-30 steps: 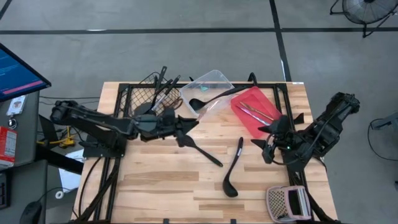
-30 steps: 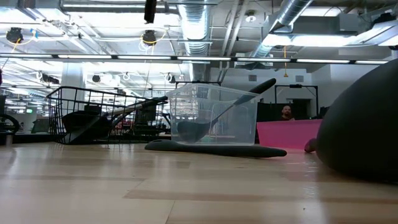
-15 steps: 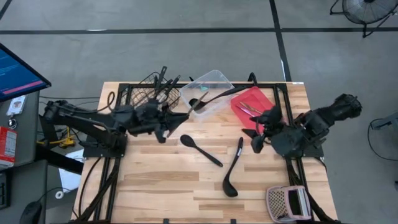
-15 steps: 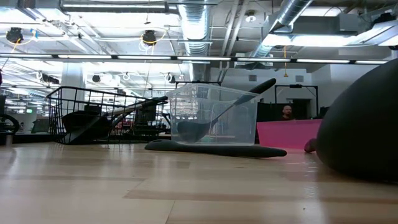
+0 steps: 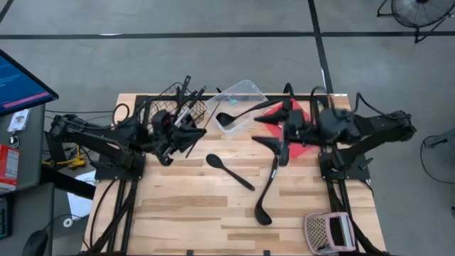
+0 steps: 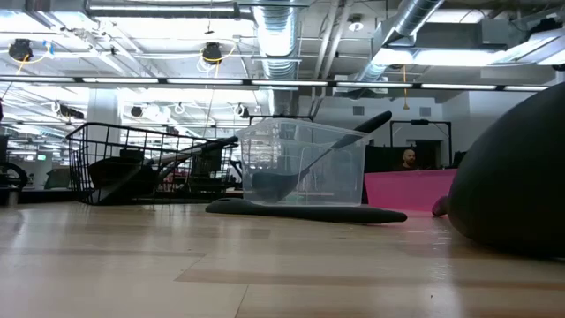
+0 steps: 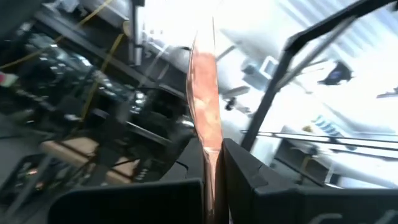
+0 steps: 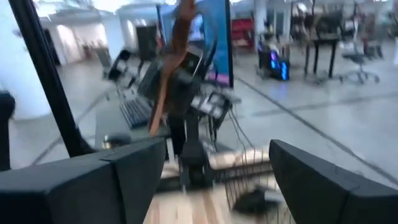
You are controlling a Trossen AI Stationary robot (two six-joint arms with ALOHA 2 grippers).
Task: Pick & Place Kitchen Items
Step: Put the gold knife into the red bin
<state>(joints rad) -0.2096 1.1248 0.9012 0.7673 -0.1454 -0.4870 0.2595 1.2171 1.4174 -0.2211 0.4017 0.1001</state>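
Observation:
My left gripper [image 5: 183,134] hovers beside the black wire basket [image 5: 170,107] and is shut on a thin wood-coloured piece [image 7: 205,93]. The piece also shows in the right wrist view [image 8: 166,74]. My right gripper [image 5: 274,131] is open and empty above the table, between the clear tub [image 5: 242,96] and the red tray [image 5: 298,114]; its fingers stand wide apart in its wrist view [image 8: 217,168]. A black spoon [image 5: 229,171] and a black ladle [image 5: 266,192] lie flat on the table. Another ladle [image 5: 238,114] leans in the tub. Several utensils stick out of the basket. My left gripper pinches the wood-coloured piece near its middle between its two fingers. The piece is flat and thin and sticks out well past the fingertips. It is lifted clear of the table and stands tilted in the gripper.
A pinkish-white perforated boxy item [image 5: 328,231] sits at the near right corner. Thin silver pieces lie in the red tray. The ladle's bowl [image 6: 521,177] stands close before the low camera. A person [image 6: 406,161] shows far behind the table. Bare wood lies at the near left.
My left gripper has drawn back from the spoon's head at mid-table toward the left and far edge, up beside the basket, carrying the wood-coloured piece. My right gripper has swung from the near right toward the far edge and left, over the red tray.

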